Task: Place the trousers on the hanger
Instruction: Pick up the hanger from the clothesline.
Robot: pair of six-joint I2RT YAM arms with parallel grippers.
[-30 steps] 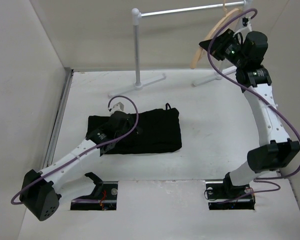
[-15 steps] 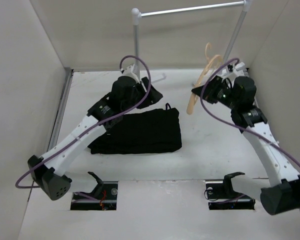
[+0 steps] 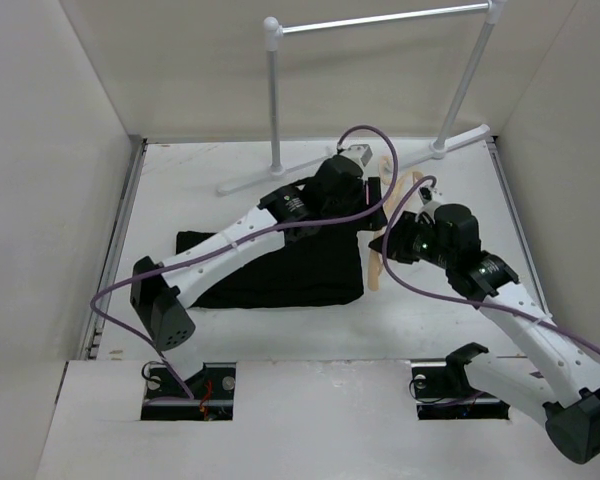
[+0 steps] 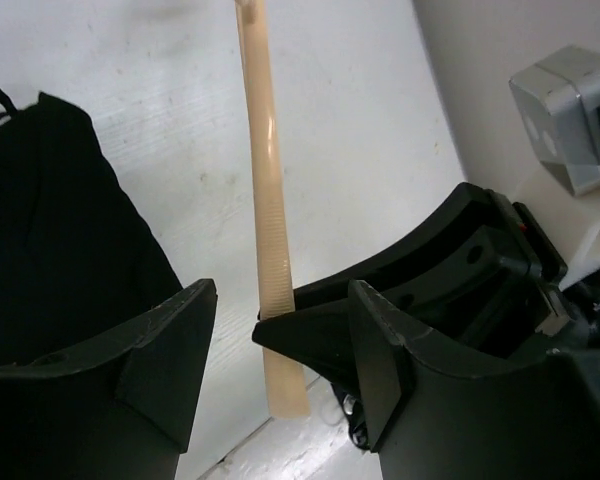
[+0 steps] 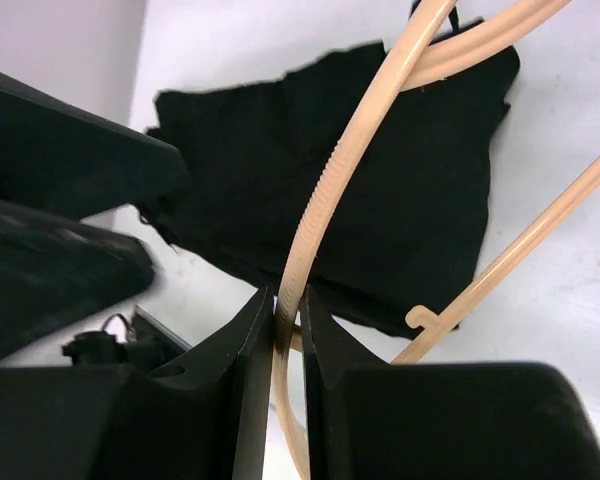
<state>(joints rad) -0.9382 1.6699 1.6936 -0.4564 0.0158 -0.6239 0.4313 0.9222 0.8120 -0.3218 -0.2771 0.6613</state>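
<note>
Right pincer (image 5: 285, 300) is clamped narrow on one curved arm of the tan hanger (image 4: 265, 200), holding it low just off the right-hand edge of the black trousers (image 3: 280, 265), which lie folded flat on the bench (image 3: 180, 180); left pincer (image 4: 280, 300) hangs part open over that same edge, with the hanger's arm showing in its gap, ungripped. The step appears to be passing the hanger from right to left, best done by holding the hanger steady while the left closes on the arm in its gap without snagging. Room is tight where the two pincers nearly meet beside the trousers; freer bench lies beyond that edge and behind the trousers, up to the rail stand (image 3: 274, 100)
</note>
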